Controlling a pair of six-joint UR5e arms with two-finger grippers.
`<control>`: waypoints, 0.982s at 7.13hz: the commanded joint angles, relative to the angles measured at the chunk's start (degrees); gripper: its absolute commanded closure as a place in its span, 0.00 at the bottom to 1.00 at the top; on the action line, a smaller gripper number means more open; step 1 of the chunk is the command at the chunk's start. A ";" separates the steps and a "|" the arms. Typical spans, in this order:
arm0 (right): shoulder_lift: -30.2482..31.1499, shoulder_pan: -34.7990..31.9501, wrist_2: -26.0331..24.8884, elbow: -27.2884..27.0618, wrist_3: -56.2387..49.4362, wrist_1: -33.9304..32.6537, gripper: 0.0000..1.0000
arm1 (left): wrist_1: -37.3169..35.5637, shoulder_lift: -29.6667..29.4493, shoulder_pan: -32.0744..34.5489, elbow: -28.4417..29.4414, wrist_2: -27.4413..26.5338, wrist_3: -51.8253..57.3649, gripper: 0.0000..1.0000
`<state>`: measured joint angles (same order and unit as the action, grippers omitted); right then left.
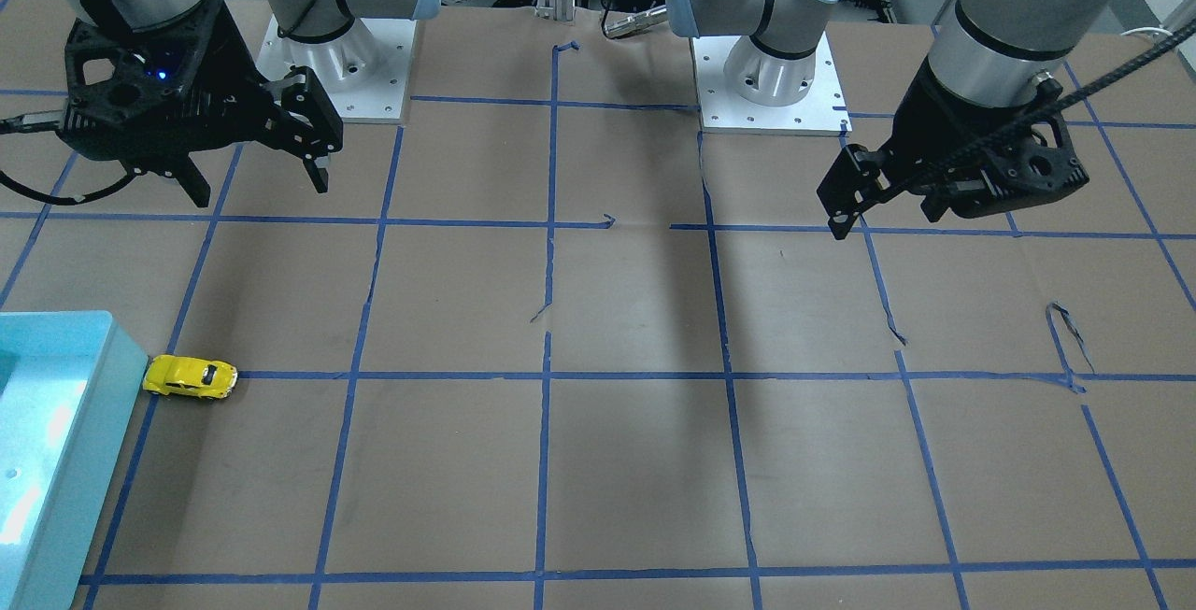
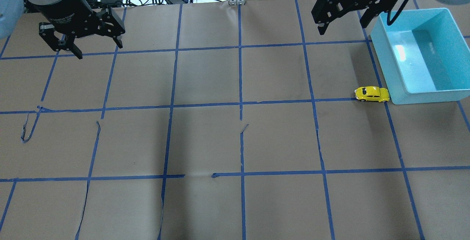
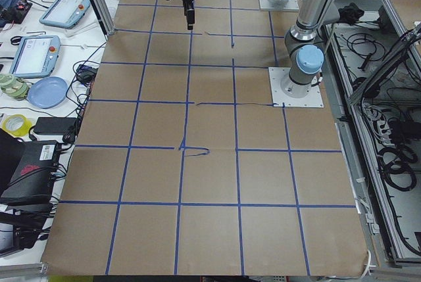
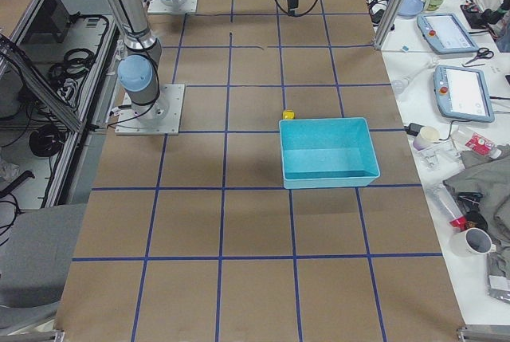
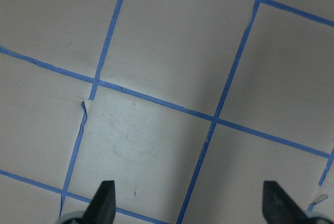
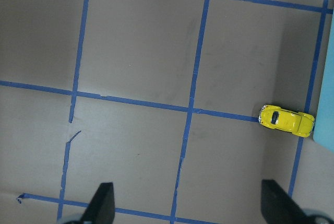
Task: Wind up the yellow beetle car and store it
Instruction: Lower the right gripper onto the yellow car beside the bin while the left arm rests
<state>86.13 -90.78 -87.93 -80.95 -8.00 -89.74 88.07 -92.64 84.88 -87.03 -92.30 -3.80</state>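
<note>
The car [image 2: 372, 93] sits just beside a corner of the bin [image 2: 426, 97], while the left gripper [image 2: 98, 49] and right gripper [image 2: 343, 27] hang above, both spread wide.

My overhead and front cameras look down from opposite sides, sharing the yellow beetle car [image 2: 371, 93], which sits at my right wrist camera's right edge.
</note>
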 commanded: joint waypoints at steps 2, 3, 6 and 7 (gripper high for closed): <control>0.00 0.34 -0.14 0.00 0.00 0.00 0.00 | 1.67 2.28 0.37 -0.86 0.27 6.08 0.00; 0.17 0.60 -0.40 0.00 -0.17 0.17 0.00 | 1.84 2.90 0.37 -2.17 0.71 6.17 0.00; -0.52 2.09 0.04 0.18 -2.54 1.05 0.00 | 1.58 3.43 0.46 -3.67 1.07 8.45 0.00; -2.96 2.36 0.04 0.09 -5.68 1.14 0.00 | 1.58 3.34 0.37 -3.76 1.07 8.46 0.00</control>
<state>85.23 -88.79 -87.85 -80.74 -10.82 -88.84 89.66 -89.29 85.30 -90.61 -91.25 4.28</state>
